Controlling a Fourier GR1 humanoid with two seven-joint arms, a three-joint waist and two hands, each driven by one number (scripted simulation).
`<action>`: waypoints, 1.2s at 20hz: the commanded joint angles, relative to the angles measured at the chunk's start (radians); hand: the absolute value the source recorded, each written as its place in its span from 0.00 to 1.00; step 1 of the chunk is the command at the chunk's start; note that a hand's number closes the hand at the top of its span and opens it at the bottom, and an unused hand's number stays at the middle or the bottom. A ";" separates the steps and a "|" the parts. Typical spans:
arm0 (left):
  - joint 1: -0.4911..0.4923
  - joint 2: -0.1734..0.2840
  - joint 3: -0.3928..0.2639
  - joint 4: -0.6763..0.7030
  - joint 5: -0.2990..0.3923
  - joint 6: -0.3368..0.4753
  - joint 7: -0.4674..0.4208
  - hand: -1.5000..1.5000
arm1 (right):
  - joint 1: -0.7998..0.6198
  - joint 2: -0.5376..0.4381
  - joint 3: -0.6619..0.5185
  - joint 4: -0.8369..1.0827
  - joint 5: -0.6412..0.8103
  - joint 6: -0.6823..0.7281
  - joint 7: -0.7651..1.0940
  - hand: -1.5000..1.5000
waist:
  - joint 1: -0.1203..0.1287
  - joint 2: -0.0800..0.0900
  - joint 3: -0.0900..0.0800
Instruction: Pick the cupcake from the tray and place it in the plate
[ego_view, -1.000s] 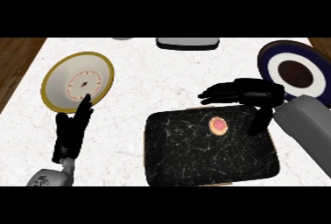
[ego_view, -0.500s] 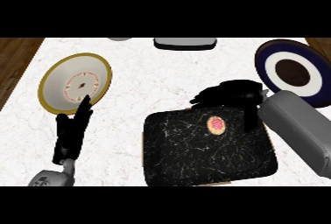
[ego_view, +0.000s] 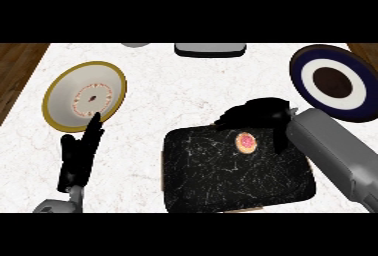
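Observation:
A small cupcake (ego_view: 246, 142) with pink icing sits on the black marbled tray (ego_view: 229, 175), near its far edge. My right hand (ego_view: 255, 112) hangs just above and behind the cupcake, fingers stretched to the left behind it without closing on it. The plate (ego_view: 85, 95) with a gold rim and a reddish ring pattern lies at the left of the counter. My left hand (ego_view: 81, 152) stands at the lower left, fingers straight and pointing up, its longest fingertip overlapping the plate's rim.
A dark blue plate (ego_view: 332, 82) with a white ring and brown centre lies at the far right. A grey appliance (ego_view: 210, 48) and a small grey object (ego_view: 134, 44) sit at the counter's far edge. Wooden floor shows past the left edge.
My right hand has moved lower and nearer, coming down over the cupcake, and its forearm has swung further into view. The left hand has stayed still.

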 joint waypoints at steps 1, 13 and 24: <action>-0.021 0.001 0.021 0.014 -0.004 -0.017 0.011 0.50 | 0.010 0.012 -0.010 0.011 0.046 0.068 -0.074 0.00 | -0.006 -0.001 0.000; -0.031 -0.050 0.009 0.005 -0.047 -0.007 0.034 0.50 | 0.000 0.125 -0.030 0.094 0.128 0.069 -0.039 0.00 | -0.007 -0.001 0.000; 0.064 -0.038 0.036 -0.107 -0.057 -0.028 0.037 0.50 | 0.019 0.157 -0.119 0.223 0.206 -0.175 -0.202 1.00 | 0.003 0.000 0.000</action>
